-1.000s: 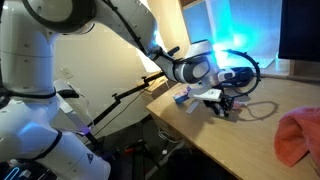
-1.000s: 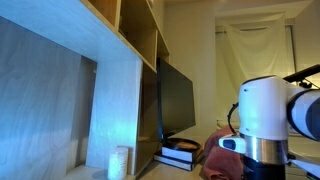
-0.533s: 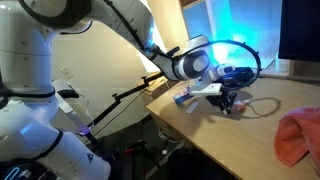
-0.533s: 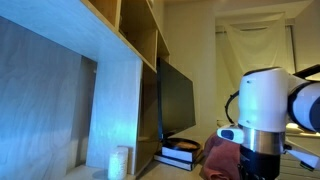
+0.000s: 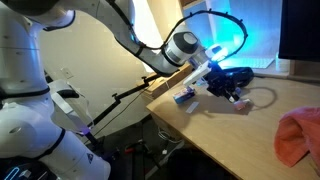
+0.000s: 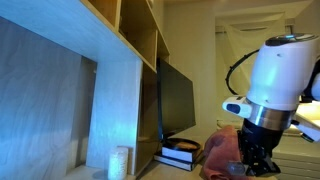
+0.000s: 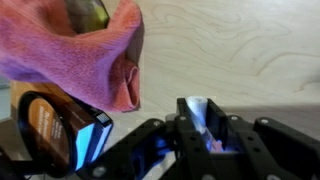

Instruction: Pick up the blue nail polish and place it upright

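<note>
In the wrist view my gripper (image 7: 197,118) is shut on the blue nail polish (image 7: 196,108). Its white cap sticks out between the fingers, and its blue body lies deeper in the jaws. In an exterior view the gripper (image 5: 236,96) hangs tilted a little above the wooden table (image 5: 230,135); the bottle is too small to make out there. In an exterior view the gripper (image 6: 246,168) points down at the lower right.
A pink cloth (image 5: 298,136) lies on the table and shows in the wrist view (image 7: 95,50) beside a black box with an orange label (image 7: 55,125). A small blue and white object (image 5: 185,97) sits near the table edge. A dark monitor (image 6: 176,100) stands behind.
The arm has risen and the wrist has tilted. The gripper has lifted off the table surface and shifted slightly toward the cloth.
</note>
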You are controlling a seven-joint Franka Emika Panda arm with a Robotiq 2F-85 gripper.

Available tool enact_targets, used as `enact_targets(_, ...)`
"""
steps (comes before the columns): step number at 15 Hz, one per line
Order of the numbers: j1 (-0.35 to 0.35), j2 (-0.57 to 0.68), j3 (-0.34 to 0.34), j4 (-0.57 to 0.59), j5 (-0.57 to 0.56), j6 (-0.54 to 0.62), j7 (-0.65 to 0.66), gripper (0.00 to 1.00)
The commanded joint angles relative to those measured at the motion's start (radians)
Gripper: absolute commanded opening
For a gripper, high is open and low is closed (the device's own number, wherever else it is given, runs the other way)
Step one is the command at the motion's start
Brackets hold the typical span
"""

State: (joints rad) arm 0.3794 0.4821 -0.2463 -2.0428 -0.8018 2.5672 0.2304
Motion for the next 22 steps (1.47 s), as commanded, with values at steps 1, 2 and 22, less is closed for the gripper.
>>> enact_targets(1, 0.007, -0.085, 0.024, -0.044, -0.192, -0.192, 0.132, 0.05)
enact_targets(2, 0.0, -0.098, 0.044, -0.051, -0.246, -0.26, 0.156, 0.05)
enact_targets(22, -0.157, -0.051, 0.366, -0.082, -0.34, -0.99, -0.341, 0.05)
